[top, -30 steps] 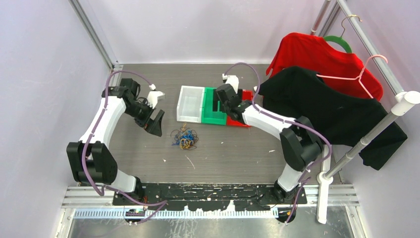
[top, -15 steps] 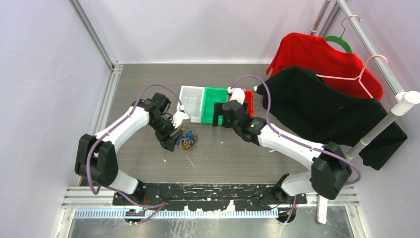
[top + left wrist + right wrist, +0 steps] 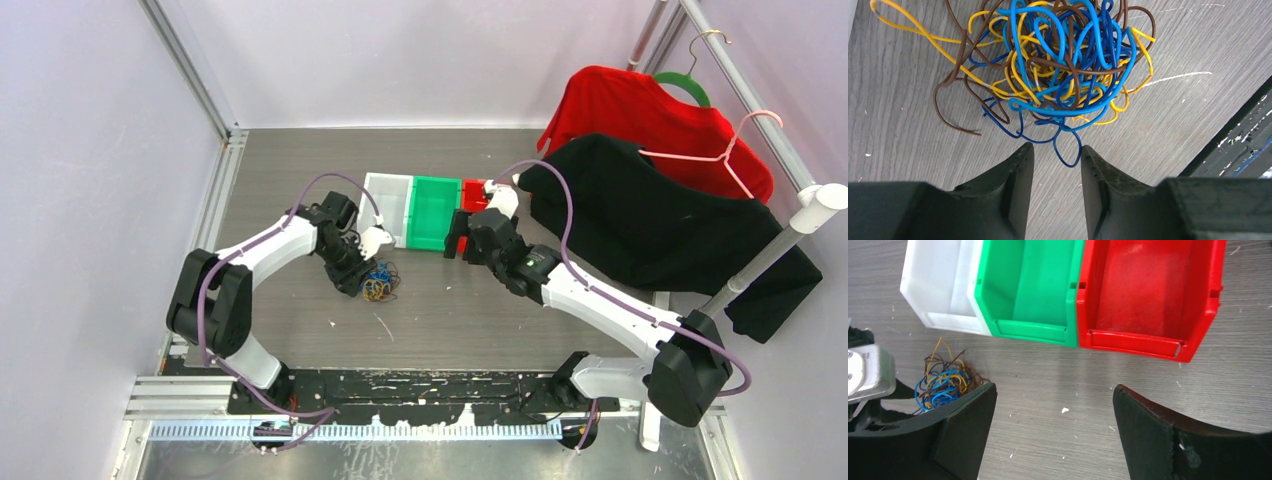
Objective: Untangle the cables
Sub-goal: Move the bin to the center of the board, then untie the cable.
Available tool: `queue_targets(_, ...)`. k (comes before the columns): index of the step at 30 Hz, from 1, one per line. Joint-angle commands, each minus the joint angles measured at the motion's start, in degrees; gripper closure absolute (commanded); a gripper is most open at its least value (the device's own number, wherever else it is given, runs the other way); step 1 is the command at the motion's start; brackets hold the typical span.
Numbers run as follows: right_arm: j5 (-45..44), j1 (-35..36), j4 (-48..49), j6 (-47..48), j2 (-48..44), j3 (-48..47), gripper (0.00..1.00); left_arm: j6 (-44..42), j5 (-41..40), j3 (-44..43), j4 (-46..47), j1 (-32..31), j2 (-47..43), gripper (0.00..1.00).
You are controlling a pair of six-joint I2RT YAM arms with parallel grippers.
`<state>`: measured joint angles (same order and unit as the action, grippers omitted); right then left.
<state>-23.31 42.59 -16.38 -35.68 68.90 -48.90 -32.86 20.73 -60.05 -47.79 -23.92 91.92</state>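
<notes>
Left fingers (image 3: 1010, 192) advanced, narrowed, at cables (image 3: 1053, 65)

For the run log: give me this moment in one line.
left pincer: open, blue loop between tips | right pincer: open, empty, near bins | cables: one tangle

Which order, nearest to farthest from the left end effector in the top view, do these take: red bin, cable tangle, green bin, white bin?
From the left end effector:
1. cable tangle, right at its tips.
2. white bin, just beyond, left end of the row.
3. green bin, middle of the row.
4. red bin, right end, partly hidden by the right arm.
</notes>
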Motion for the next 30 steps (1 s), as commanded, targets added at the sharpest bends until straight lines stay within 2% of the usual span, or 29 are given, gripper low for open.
queue_targets(1, 3.72, 0.19, 2.69, 0.46, 0.15, -1.30, 0.10, 0.65, 1.39, 1.53, 5.20, -0.56, -3.48, 0.63)
queue_targets(3, 4.01, 0.13, 2.80, 0.38, 0.02, -1.38, 0.11, 0.23, 1.11, 2.36, 5.55, -0.83, -3.53, 0.68)
queue_targets(10, 7.10, 1.01, 4.51, 1.49, 0.24, -2.16, 0.16, -0.49, -2.88, 1.43, 2.43, -0.86, -4.30, 1.00)
queue_targets(13, 7.18, 2.69, 5.72, 2.72, 1.70, -3.10, 0.16, 1.57, -3.89, -2.33, -3.71, -0.88, -5.98, 1.00)
queue_targets(18, 7.34, 7.46, 11.57, 6.20, 3.91, -3.92, 0.08, 6.96, -3.22, -10.31, -14.14, -0.86, -9.29, 1.00)
queue_targets(21, 7.99, 10.92, 18.06, 9.30, 4.72, -2.97, 0.04, 9.50, -1.16, -12.49, -17.13, -0.86, -11.79, 1.00)
queue_targets(23, 9.36, 13.34, 24.81, 11.63, 4.75, -0.88, 0.00, 11.50, 0.72, -14.28, -19.37, -0.86, -12.81, 1.00)
queue_targets(26, 11.62, 15.95, 37.30, 13.81, 4.15, 3.82, 0.00, 13.78, 3.43, -17.37, -22.56, -0.86, -13.72, 1.00)
queue_targets(30, 12.30, 17.43, 38.91, 14.47, 5.70, 2.49, 0.00, 15.82, 7.03, -20.63, -26.10, -0.86, -14.35, 1.00)
